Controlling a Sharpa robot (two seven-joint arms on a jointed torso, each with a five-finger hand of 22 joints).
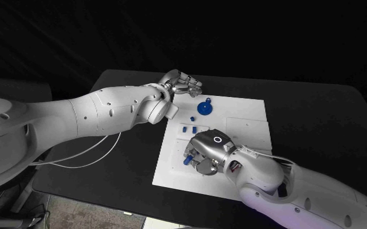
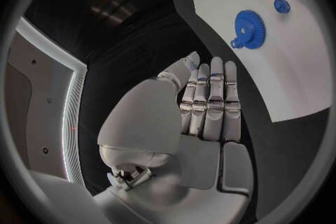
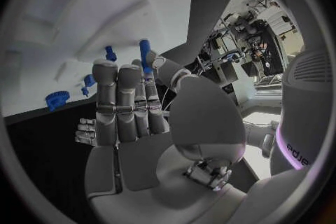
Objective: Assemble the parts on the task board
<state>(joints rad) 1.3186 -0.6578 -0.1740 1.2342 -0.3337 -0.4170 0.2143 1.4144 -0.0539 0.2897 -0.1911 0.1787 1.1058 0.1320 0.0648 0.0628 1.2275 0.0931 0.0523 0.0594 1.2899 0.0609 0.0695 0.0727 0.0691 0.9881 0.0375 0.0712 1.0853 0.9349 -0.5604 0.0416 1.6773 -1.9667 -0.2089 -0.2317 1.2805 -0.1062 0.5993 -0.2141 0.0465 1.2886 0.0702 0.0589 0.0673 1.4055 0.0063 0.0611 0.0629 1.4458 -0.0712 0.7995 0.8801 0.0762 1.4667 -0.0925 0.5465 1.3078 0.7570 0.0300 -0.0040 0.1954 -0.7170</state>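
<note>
The white task board [image 1: 245,128] lies in the middle of the black table. A blue gear [image 1: 204,107] lies on its far left part, with a small blue piece [image 1: 192,118] beside it and two short blue pegs [image 1: 190,129] nearer. My left hand [image 1: 181,84] hovers by the board's far left corner, its fingers [image 2: 210,95] bent and together, holding nothing; the gear [image 2: 246,28] lies beyond them. My right hand [image 1: 208,155] is over the board's near left part. It pinches a blue peg [image 3: 145,55] between thumb and finger, and the peg's end [image 1: 188,159] sticks out towards the board's left edge.
Shallow raised and recessed shapes mark the board's right half [image 1: 248,125]. A pale cable [image 1: 92,152] runs over the table beneath my left arm. Bare black table [image 1: 321,117] surrounds the board.
</note>
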